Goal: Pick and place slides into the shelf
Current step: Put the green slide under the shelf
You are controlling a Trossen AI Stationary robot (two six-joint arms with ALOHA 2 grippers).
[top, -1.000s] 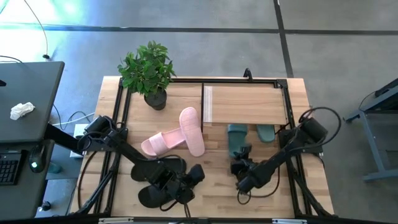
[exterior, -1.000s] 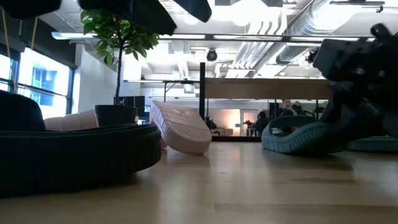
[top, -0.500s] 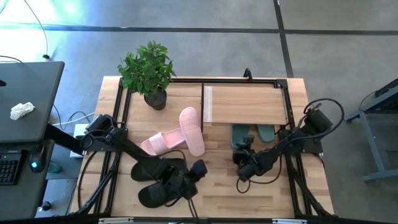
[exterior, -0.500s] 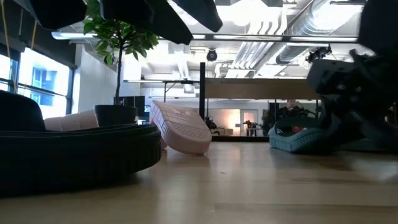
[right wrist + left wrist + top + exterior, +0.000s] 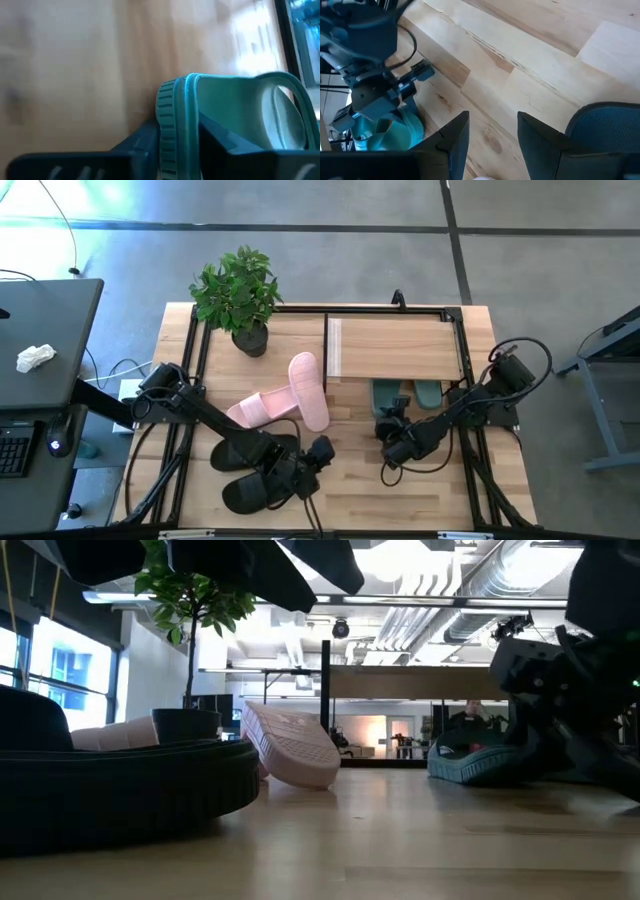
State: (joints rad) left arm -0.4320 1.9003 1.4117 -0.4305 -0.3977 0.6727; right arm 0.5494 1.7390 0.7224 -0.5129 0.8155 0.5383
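Observation:
My right gripper is opening around a dark green slide, whose far end lies under the shelf, a light-wood plank on a thin black frame. The second green slide lies under the shelf beside it. Two pale pink slides lie mid-table, one leaning on the other. Two black slides lie near the table's near edge. My left gripper hovers open just right of them, touching nothing; its wrist view shows a black slide beside its fingers. My right gripper has the green slide's near end between its two fingers, the sole's ribbed edge standing between them, one finger on the footbed side and one on the underside. The fingers come from the table's near side, slanting down and along the slide. The slide sits low at the table.
A potted plant stands at the far left of the table, beside the shelf. Bare wood shows between the two grippers along the near edge. A black frame rail runs along the table's left side.
My right gripper has moved toward the table's far edge, and the green slide has slid with it, its far end going farther under the shelf. My left gripper has drifted a little to the right, staying open above the black slides.

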